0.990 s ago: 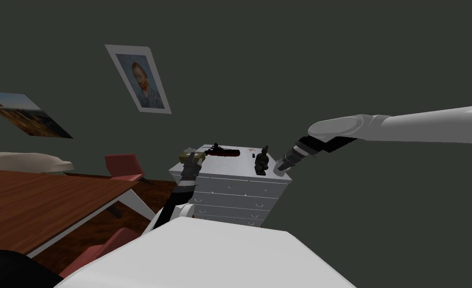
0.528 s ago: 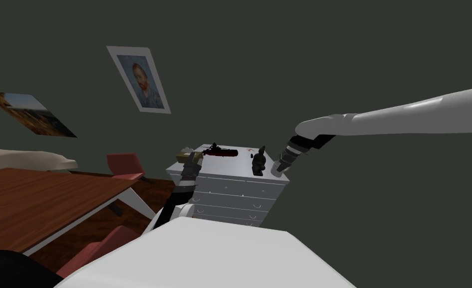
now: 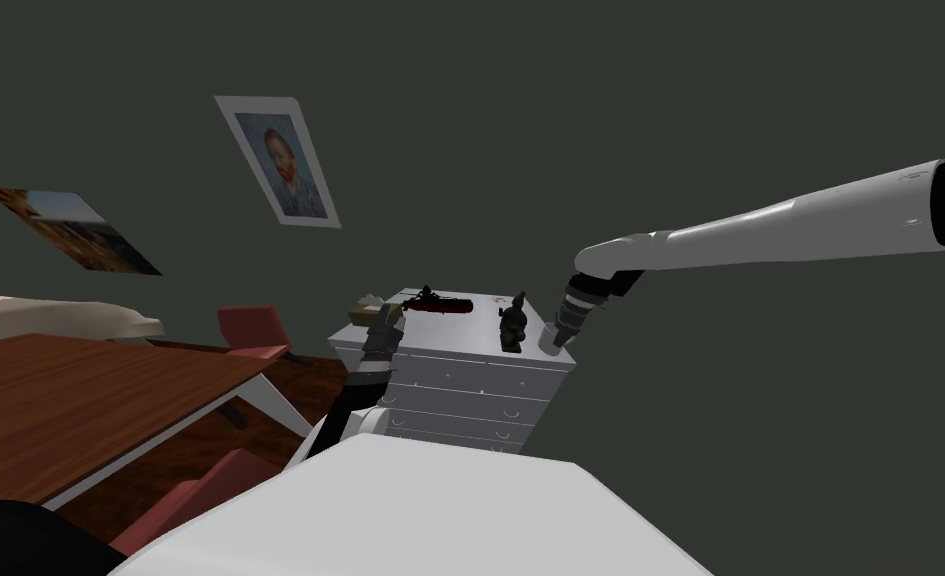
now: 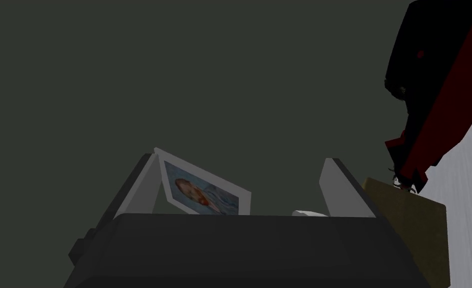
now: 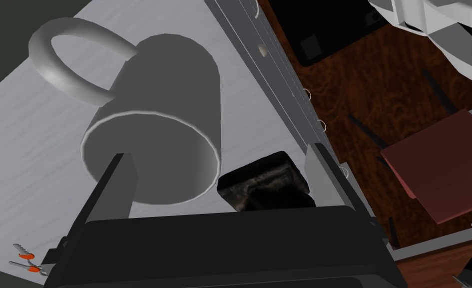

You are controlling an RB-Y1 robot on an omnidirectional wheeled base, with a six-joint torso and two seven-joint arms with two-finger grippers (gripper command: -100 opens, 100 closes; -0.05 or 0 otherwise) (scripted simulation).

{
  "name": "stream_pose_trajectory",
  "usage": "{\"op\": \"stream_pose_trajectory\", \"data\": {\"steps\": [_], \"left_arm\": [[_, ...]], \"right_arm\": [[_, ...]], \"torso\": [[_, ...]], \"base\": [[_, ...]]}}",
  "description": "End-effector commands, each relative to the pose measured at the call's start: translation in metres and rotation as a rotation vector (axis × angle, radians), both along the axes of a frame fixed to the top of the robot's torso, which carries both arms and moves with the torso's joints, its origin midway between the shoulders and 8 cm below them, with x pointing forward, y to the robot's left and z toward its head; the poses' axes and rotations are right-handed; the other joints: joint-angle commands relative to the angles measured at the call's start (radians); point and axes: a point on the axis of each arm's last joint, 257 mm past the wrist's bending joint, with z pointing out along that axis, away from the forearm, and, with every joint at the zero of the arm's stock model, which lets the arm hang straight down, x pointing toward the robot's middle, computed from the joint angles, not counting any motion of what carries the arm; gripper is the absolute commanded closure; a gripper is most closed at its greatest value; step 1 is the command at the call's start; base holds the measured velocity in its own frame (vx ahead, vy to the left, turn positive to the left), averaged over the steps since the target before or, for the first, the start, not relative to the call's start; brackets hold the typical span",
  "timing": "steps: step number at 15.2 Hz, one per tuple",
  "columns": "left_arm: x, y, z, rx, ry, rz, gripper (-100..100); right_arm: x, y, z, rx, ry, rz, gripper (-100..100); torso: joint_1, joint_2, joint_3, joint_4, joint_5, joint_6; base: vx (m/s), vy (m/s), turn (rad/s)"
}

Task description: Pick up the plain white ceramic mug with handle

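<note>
The mug point(image 5: 165, 125) is plain light grey-white and stands upright on the white dresser top point(image 5: 25, 165), its handle point(image 5: 70, 60) pointing away from the drawers. My right gripper point(image 5: 220, 165) hangs just above it, open. One of its fingers point(image 5: 112, 190) lies over the mug's mouth, the other point(image 5: 324, 175) past the dresser's front edge. In the head view the right gripper point(image 3: 558, 335) is at the dresser's point(image 3: 460, 360) right end. My left gripper point(image 3: 385, 325) sits at the dresser's left end, and its wrist view shows it point(image 4: 239, 170) open and empty.
A dark figurine point(image 5: 264, 182) stands next to the mug, between my right fingers; it also appears in the head view point(image 3: 513, 325). A red-black object point(image 3: 440, 303) and an olive box point(image 4: 414, 215) lie on the dresser. A wooden table point(image 3: 80, 410) and red chairs point(image 3: 250, 330) stand to the left.
My right arm has swung inward and straightened, carrying its gripper slightly left over the dresser's right end. The left arm has not moved.
</note>
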Motion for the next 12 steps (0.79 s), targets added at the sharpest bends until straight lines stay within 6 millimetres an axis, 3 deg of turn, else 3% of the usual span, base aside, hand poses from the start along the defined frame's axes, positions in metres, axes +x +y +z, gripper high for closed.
{"op": "stream_pose_trajectory", "data": {"steps": [1,6,8,11,12], "left_arm": [[0.000,0.000,0.000,0.000,0.000,0.000,0],[0.000,0.000,0.000,0.000,0.000,0.000,0],[0.000,0.000,0.000,0.000,0.000,0.000,0],[0.000,0.000,0.000,0.000,0.000,0.000,0],[0.000,0.000,0.000,0.000,0.000,0.000,0]], "right_arm": [[0.001,-0.008,-0.001,0.001,0.000,0.004,-100],[0.002,-0.047,-0.008,0.005,0.001,-0.013,-100],[0.002,-0.047,-0.008,0.004,0.000,0.005,-100],[0.001,-0.074,-0.013,0.005,0.000,-0.008,-100],[0.001,-0.074,-0.013,0.004,-0.001,0.007,-100]], "torso": [[0.000,0.000,0.000,0.000,0.000,0.000],[0.009,0.000,0.000,0.000,0.003,0.000],[0.009,0.000,0.000,0.000,0.003,0.000],[0.007,0.001,0.000,0.000,0.002,0.000],[0.007,0.000,0.000,0.000,0.002,0.000]], "base": [[0.004,0.070,-0.008],[0.010,0.118,-0.008],[0.008,0.090,-0.010],[0.003,0.079,-0.001],[0.004,0.100,-0.008]]}}
